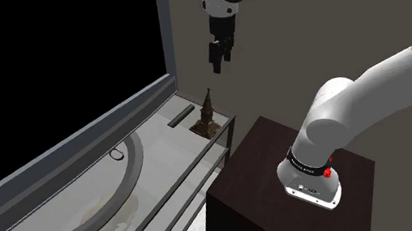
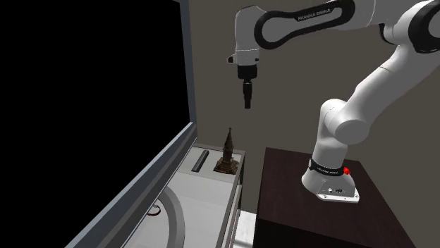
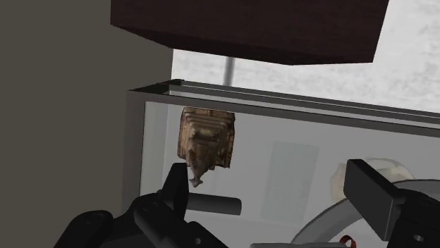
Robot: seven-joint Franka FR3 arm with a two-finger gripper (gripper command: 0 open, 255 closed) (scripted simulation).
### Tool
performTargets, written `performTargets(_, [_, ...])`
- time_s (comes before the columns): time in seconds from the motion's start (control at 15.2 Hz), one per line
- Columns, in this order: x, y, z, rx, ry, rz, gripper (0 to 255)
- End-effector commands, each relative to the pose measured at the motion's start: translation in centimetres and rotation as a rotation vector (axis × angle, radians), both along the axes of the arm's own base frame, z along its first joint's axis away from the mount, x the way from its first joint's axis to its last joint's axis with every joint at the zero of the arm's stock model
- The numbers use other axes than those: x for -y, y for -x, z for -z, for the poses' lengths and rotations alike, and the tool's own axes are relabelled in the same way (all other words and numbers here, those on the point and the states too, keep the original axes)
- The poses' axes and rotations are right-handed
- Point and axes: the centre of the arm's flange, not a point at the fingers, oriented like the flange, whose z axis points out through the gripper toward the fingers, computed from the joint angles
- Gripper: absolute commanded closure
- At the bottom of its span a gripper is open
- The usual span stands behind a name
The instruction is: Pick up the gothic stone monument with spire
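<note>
While pointing down, gripper (image 1: 217, 67) hovers above monument (image 1: 207, 115).

Open air stands above the monument (image 1: 207, 112); a dark bar (image 1: 181, 116) lies just beside it, the grey-framed screen (image 1: 77, 144) beyond.

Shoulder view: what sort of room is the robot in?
Probably a living room: a large black screen like a television stands on a glass-topped cabinet, with a slim dark bar, perhaps a remote, and a spired monument beside it.
</note>
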Motion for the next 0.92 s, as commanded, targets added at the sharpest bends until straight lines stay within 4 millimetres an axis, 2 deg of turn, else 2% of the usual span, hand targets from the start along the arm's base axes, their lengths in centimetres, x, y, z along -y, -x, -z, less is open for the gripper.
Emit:
performTargets(0.0, [0.5,-1.3,2.6,-0.008,0.0,-0.01,0])
performTargets(0.86, [3.4,-9.8,17.9,-0.073,-0.003,-0.074,0])
